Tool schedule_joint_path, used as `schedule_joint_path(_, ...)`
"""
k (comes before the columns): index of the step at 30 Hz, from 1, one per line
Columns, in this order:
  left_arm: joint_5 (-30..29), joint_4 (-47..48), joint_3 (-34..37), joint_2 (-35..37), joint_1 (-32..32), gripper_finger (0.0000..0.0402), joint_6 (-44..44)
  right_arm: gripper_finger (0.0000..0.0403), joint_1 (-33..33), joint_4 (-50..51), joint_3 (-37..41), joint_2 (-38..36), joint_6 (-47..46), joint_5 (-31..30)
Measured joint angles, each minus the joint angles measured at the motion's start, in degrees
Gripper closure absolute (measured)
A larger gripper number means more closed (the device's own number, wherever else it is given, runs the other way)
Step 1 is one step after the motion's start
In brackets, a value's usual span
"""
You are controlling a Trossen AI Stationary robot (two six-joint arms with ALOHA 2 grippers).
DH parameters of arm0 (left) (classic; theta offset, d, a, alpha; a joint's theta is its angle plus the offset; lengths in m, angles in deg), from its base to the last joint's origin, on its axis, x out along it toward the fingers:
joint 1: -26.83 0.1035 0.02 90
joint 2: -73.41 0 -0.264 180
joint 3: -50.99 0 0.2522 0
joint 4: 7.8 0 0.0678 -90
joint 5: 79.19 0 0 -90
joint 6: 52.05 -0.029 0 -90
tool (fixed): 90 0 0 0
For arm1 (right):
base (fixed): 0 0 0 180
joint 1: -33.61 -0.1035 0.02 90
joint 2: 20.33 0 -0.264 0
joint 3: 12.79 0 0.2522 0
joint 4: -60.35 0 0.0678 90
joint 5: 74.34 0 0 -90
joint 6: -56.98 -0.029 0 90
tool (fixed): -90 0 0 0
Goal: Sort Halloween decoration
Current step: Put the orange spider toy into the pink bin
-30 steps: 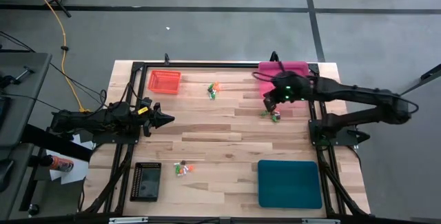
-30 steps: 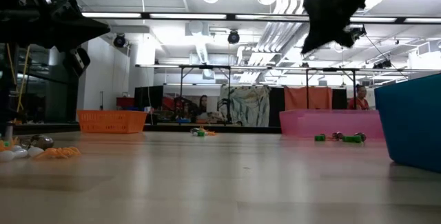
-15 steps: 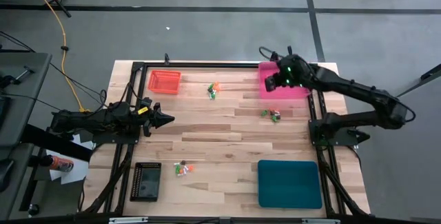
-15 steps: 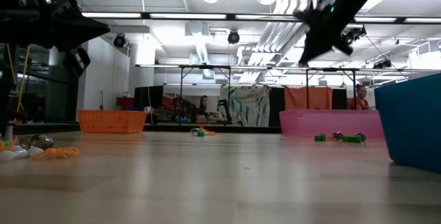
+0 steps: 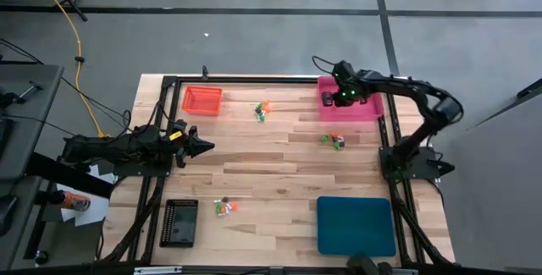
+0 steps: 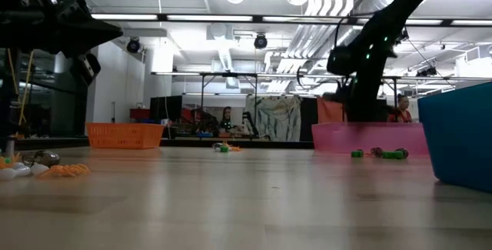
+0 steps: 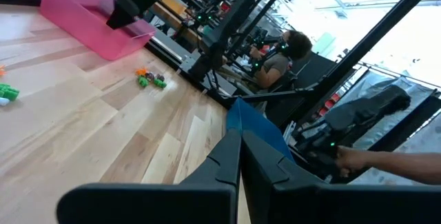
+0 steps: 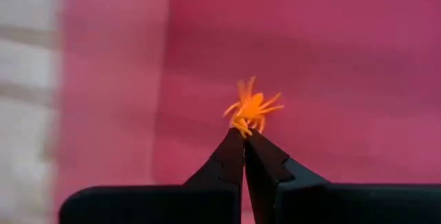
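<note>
On the pale wooden plank table point(image 5: 271, 169), the right claw point(image 8: 244, 136) hangs directly above the pink rectangular plastic tray point(image 8: 358, 58), clenched on a tiny orange plastic spider point(image 8: 251, 107); release should drop it straight in. The left claw point(image 5: 203, 146), clenched and empty, waits well apart at the table's opposite side.

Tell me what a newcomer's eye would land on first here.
The right gripper hangs over the pink tray at the table's far right corner, its fingers pinching a tiny orange spider. The left gripper waits shut near the table's left edge.

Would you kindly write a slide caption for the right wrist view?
Right gripper shut on an orange spider trinket, held over the pink tray.
</note>
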Motion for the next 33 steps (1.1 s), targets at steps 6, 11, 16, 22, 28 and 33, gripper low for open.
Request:
schedule_joint_path(6, -0.02, 0.0, 0.0, 0.0, 0.0, 0.0401, 0.0, 0.0402, 0.83, -4.53, -0.15, 3.47, -3.4, -0.4)
schedule_joint_path(11, -0.01, 0.0, 0.01, 0.0, 0.0, 0.0401, 0.0, 0.0399, 0.83, -6.49, -0.09, 3.62, -3.52, -1.77)
schedule_joint_path(16, 0.0, 0.0, 0.01, 0.0, 0.01, 0.0401, 0.0, 0.036, 0.83, -5.79, -0.04, 3.64, -3.48, -2.82)
schedule_joint_path(22, -0.02, -0.02, -0.01, 0.0, 0.0, 0.0401, 0.0, 0.0272, 0.81, -4.36, 0.11, 2.17, -1.65, -2.78)
schedule_joint_path(28, -0.02, -0.02, 0.01, 0.0, 0.02, 0.0401, 0.0, 0.0209, 1.16, -0.97, 0.11, -7.05, 4.27, -2.41)
schedule_joint_path(33, 0.0, 0.0, 0.0, 0.0, 0.01, 0.0401, 0.0, 0.0203, -0.6, 3.09, 0.09, -20.02, 8.59, 1.58)
